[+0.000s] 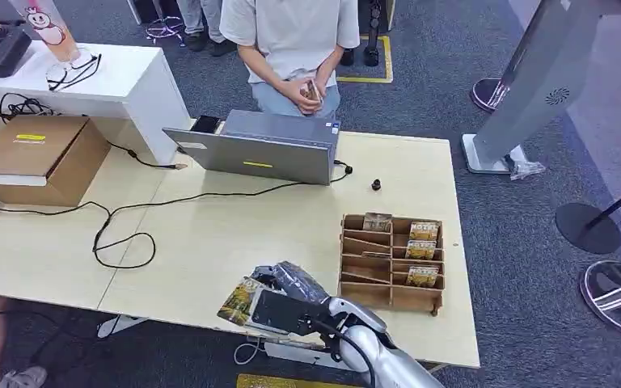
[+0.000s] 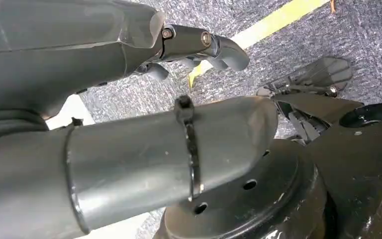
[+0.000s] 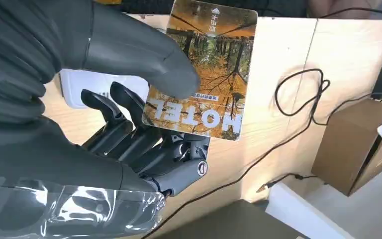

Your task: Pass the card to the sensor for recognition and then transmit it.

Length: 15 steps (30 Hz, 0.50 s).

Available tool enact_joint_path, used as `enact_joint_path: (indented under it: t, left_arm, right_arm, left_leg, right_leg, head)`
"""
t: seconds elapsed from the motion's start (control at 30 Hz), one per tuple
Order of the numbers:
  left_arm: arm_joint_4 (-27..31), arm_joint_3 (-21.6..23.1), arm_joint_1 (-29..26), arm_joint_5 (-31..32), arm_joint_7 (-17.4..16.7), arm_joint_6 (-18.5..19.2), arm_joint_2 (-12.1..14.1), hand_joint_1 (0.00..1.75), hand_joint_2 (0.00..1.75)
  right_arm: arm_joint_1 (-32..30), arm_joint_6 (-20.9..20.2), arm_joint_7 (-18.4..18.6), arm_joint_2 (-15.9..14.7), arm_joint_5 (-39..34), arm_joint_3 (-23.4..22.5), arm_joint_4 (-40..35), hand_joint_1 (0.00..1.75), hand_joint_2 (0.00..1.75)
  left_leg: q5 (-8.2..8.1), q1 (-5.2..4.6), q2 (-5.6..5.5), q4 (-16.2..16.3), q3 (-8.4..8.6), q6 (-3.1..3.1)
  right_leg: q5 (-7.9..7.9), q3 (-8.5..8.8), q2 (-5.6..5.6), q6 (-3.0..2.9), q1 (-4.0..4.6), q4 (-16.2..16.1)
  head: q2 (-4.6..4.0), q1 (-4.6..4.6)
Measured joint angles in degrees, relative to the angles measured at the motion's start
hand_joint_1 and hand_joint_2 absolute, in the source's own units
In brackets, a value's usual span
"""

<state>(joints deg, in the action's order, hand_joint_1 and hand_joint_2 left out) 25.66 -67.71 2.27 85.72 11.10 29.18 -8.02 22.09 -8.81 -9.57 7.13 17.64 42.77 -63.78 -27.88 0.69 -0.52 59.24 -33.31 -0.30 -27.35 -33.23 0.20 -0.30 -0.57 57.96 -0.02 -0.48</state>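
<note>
**Right hand pinches hotel card over the table's near edge**

The right arm [image 1: 372,347] reaches in from below and angles to the left, its right hand [image 1: 287,295] low over the near edge of the pale wooden table [image 1: 210,234]. The thumb [image 3: 144,59] presses on the printed face of the hotel card [image 3: 204,69] while the darker fingers [image 3: 129,134] curl underneath, so the card is pinched between them. The card shows an autumn forest picture and the word HOTEL; in the head view only its corner [image 1: 238,301] pokes out left of the hand.

The left hand [image 2: 199,47] hangs over grey carpet, fingers held out nearly straight with nothing in them; its big thumb cover blocks much of that view.

A wooden card tray [image 1: 392,260] stands just right of the right hand, with similar cards in its right-hand slots. A grey laptop [image 1: 259,147] sits at the far side, a person [image 1: 291,48] sitting behind it, cut off at the shoulders. No sensor can be made out for certain.
</note>
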Motion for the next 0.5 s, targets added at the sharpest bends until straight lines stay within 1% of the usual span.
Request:
enact_joint_path:
  t: [0.3,0.5]
  left_arm:
    - [-1.4,2.1,0.3,-0.5,-0.8,-0.8,0.6,0.00,0.00]
    - [-1.7,2.4,0.3,-0.7,-0.9,-0.9,0.7,0.00,0.00]
  right_arm:
    - [3.9,1.7,1.0,2.2,0.9,1.2,4.8,1.75,1.75]
    - [5.3,1.9,1.2,3.3,1.0,1.6,7.5,1.75,1.75]
  left_leg:
    - [0.01,0.01,0.00,0.0,0.00,0.00]
    - [0.01,0.00,0.00,0.0,0.00,0.00]
  right_leg:
    - [0.00,0.00,0.00,0.00,0.00,0.0]
    - [0.00,0.00,0.00,0.00,0.00,0.0]
  head:
    - [0.00,-0.02]
    - [0.00,-0.02]
